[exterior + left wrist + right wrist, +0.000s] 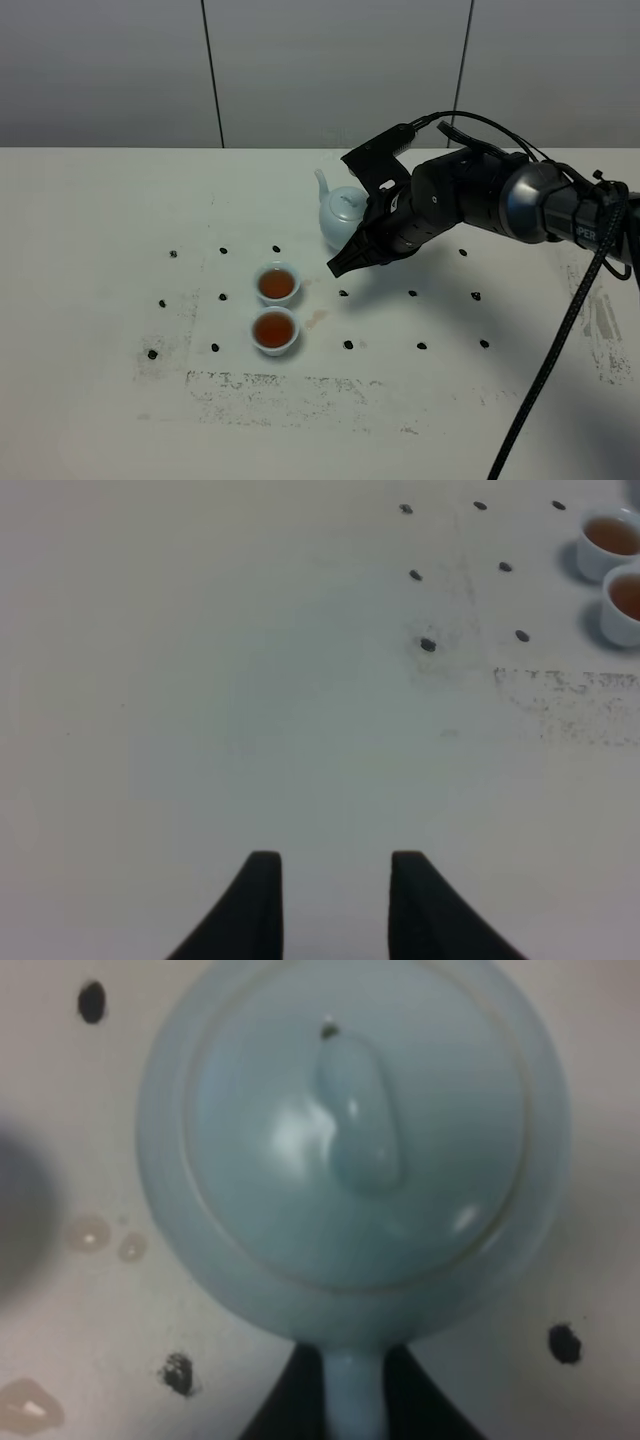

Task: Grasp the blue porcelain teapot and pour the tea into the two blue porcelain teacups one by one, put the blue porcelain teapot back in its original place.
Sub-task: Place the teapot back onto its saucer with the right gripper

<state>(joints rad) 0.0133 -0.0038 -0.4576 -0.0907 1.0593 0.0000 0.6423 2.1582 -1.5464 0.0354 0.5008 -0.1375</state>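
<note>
The blue porcelain teapot [338, 212] stands upright at the back middle of the table, spout to the left, lid on. In the right wrist view I look down on the teapot [350, 1140], and its handle runs between the dark fingers of my right gripper [355, 1385], which is shut on it. In the high view the right gripper [338, 266] points down beside the pot. The two blue porcelain teacups [277, 283] [275, 330] stand in front, left of the pot, both holding tea [275, 328]. My left gripper [335, 905] hovers open over bare table, far from the cups [610, 542].
Small black marks [347, 344] dot the white table [100, 230] in a grid. Drops of spilled tea [88, 1232] lie beside the pot, and a faint stain [318, 320] lies right of the cups. The right arm's cable [560, 340] hangs on the right.
</note>
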